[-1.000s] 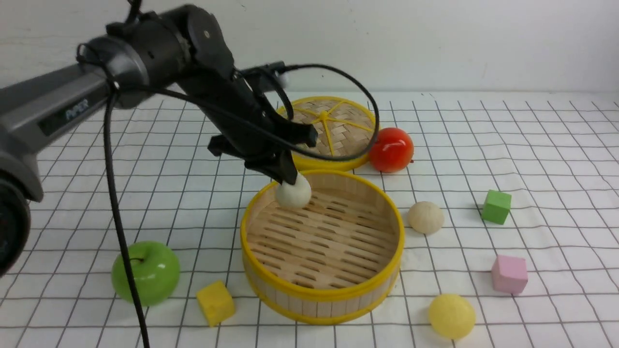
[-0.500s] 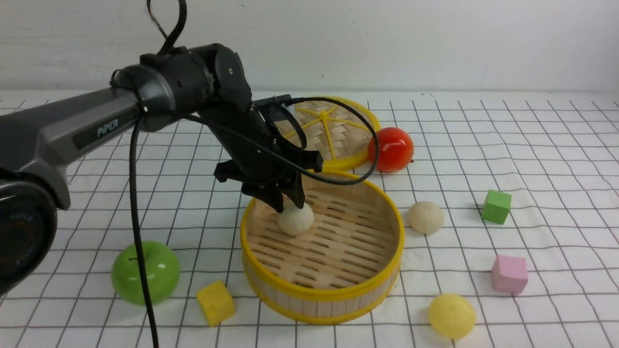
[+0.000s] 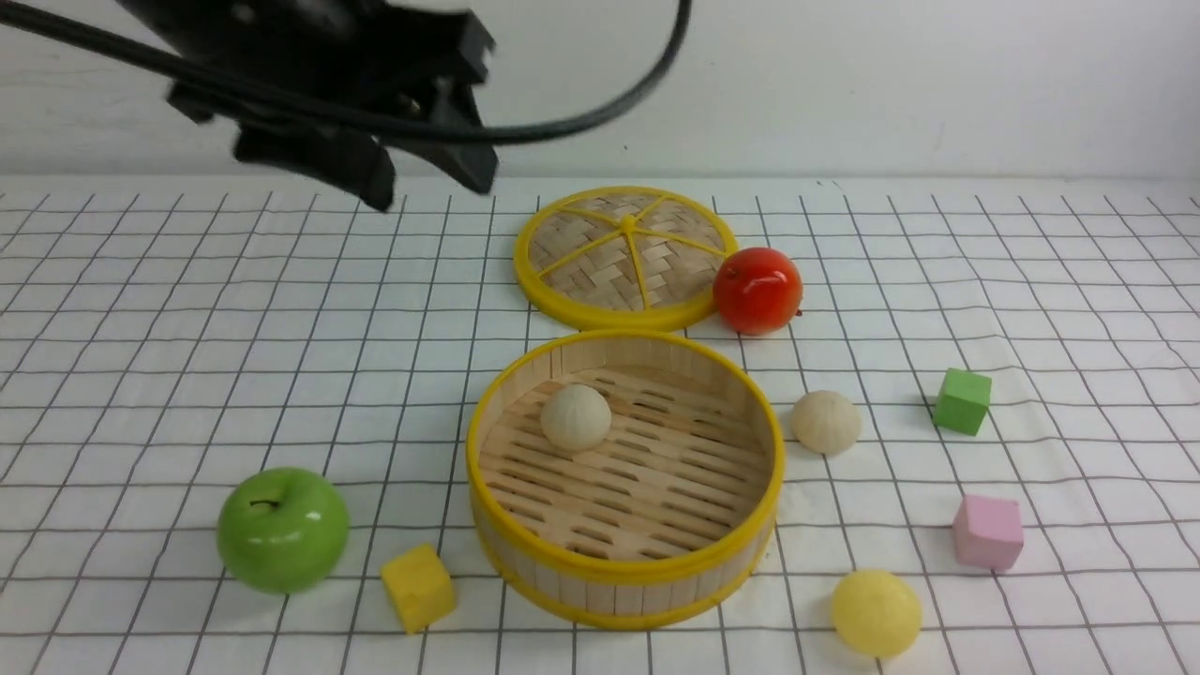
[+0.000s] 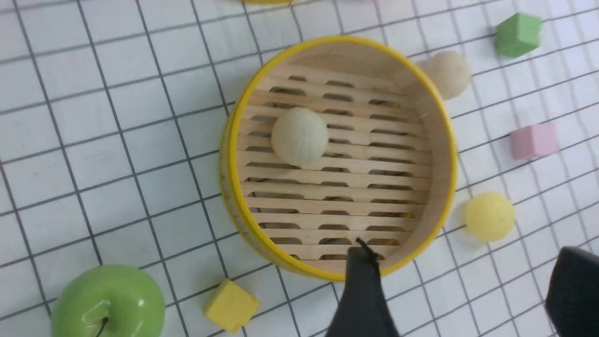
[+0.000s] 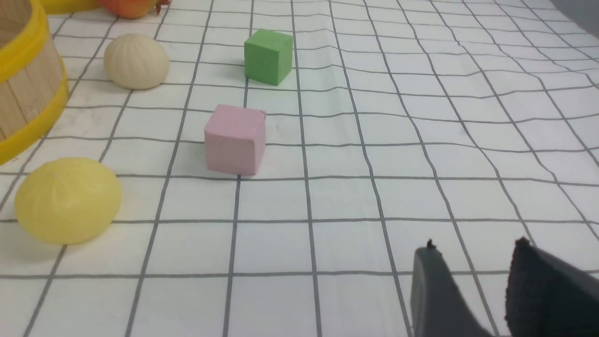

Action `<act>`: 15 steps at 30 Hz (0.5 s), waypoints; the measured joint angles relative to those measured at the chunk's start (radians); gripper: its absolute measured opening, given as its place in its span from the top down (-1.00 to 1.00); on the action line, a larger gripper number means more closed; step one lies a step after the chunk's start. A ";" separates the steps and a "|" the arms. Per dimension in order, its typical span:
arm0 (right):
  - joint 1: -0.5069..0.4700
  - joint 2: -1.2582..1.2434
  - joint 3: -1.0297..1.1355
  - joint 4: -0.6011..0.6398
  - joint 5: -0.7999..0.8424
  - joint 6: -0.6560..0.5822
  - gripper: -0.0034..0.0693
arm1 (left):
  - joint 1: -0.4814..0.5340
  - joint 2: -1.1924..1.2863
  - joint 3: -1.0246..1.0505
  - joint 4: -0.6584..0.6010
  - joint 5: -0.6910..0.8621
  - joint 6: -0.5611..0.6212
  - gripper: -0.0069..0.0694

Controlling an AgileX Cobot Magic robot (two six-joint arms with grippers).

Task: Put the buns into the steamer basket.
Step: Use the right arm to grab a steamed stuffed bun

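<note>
Front view gives you one matte round bun (image 3: 575,416) on the slatted floor of the bamboo steamer basket (image 3: 623,586). Your left gripper (image 3: 431,192) hangs high — jaws wide, empty; right gripper (image 5: 473,243) part-open, empty.

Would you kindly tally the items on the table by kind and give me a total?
Buns: 3 (white bun, beige bun, yellow bun)
Cubes: 3 (green cube, pink cube, yellow cube)
Fruit: 2 (green apple, red fruit)
Steamer basket: 1
Lid: 1
Total: 10
</note>
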 joint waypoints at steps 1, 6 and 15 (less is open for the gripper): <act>0.000 0.000 0.000 0.000 0.000 0.000 0.25 | 0.000 -0.056 0.020 -0.001 0.000 0.000 -0.42; 0.000 0.000 0.000 0.000 0.000 0.000 0.25 | 0.000 -0.300 0.134 -0.003 0.000 0.000 -0.23; 0.000 0.000 0.000 0.000 0.000 0.000 0.25 | 0.000 -0.931 0.737 0.038 -0.104 0.000 0.48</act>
